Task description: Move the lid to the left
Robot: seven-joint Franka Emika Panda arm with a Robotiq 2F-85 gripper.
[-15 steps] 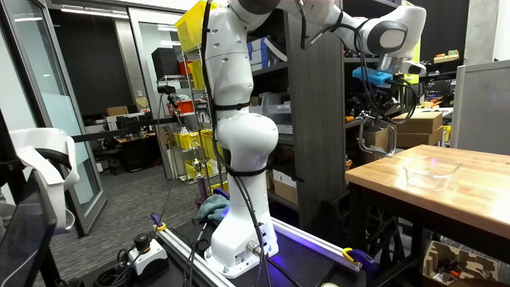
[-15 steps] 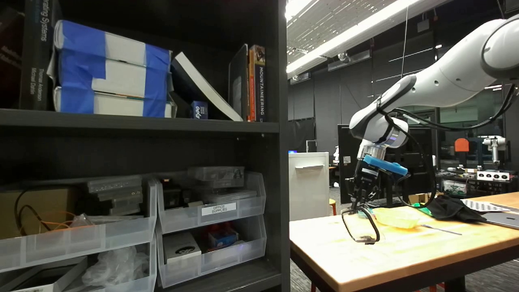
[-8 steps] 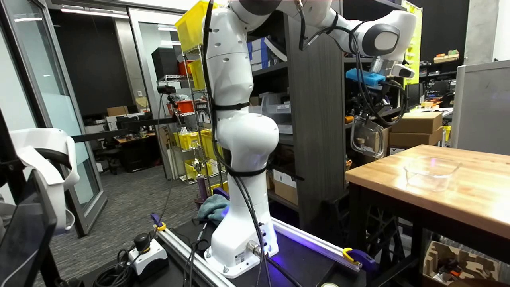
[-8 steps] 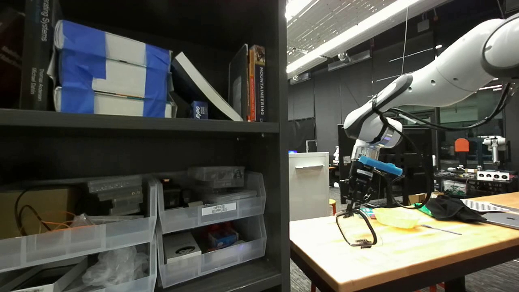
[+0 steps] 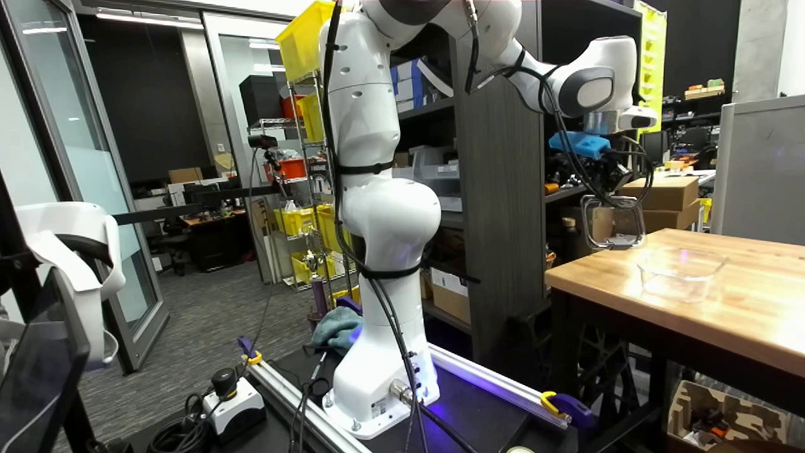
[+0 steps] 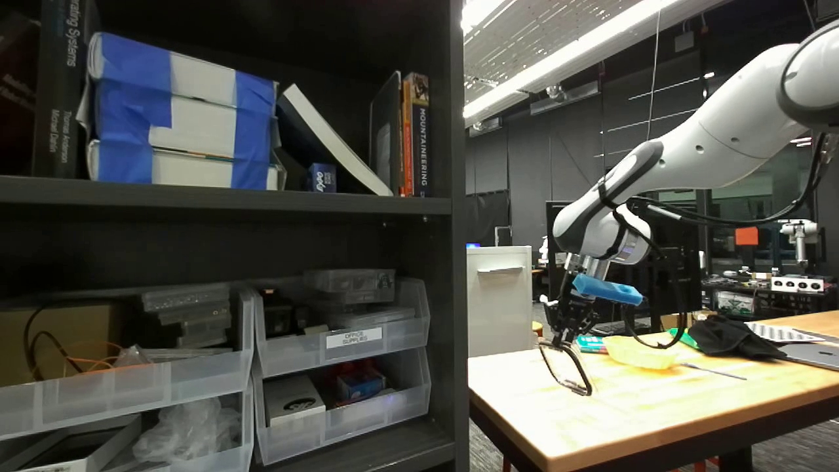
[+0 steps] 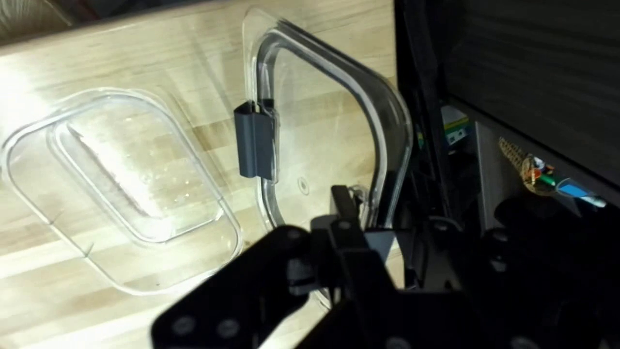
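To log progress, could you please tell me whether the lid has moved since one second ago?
Yes: in an exterior view, the lid has shifted left in the image, toward the bookcase.

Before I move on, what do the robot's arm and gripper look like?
The arm is glossy white and rounded, with dark grey trim. Black cables run along it, strapped by black bands. A silvery collar and blue block sit above the black, jointed gripper.

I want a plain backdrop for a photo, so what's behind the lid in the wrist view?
The wooden table shows through the lid; behind its right rim it is too dark to tell. The pincer covers some of its lower part; anything behind that is hidden.
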